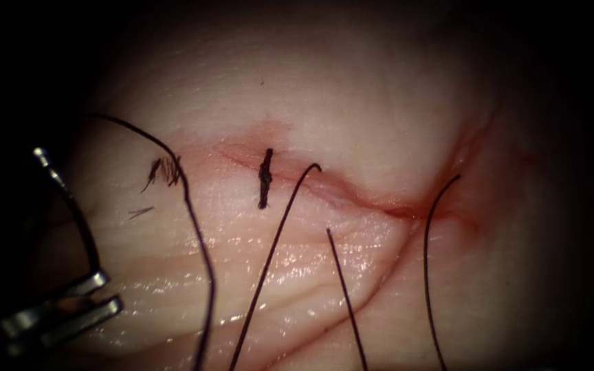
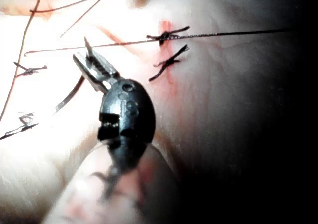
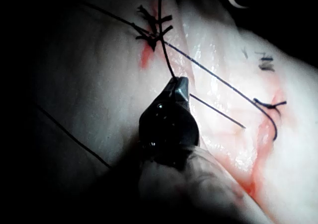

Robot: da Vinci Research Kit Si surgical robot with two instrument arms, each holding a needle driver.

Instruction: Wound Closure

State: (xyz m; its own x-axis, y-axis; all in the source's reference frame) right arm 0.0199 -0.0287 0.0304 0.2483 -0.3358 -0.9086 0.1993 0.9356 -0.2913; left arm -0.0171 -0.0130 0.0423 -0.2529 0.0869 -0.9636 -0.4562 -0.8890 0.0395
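Needle point(image 1: 77, 213) in left tool's fingers point(image 1: 70, 312) | curve rising upward, outside tissue point(image 1: 352, 103)

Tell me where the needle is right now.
In the endoscope view the needle is at the far left, off the tissue, held near one end by the left tool, left of the cut.

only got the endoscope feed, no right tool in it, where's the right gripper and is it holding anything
Observer: In the right wrist view, the right gripper is shut on the thread, close to a knotted stitch.
Operator: left one looks half open from here, does it really have the needle
Observer: Yes. In the left wrist view, the left gripper is shut on the needle near one end of its curve. The rest arcs free, not in the tissue.
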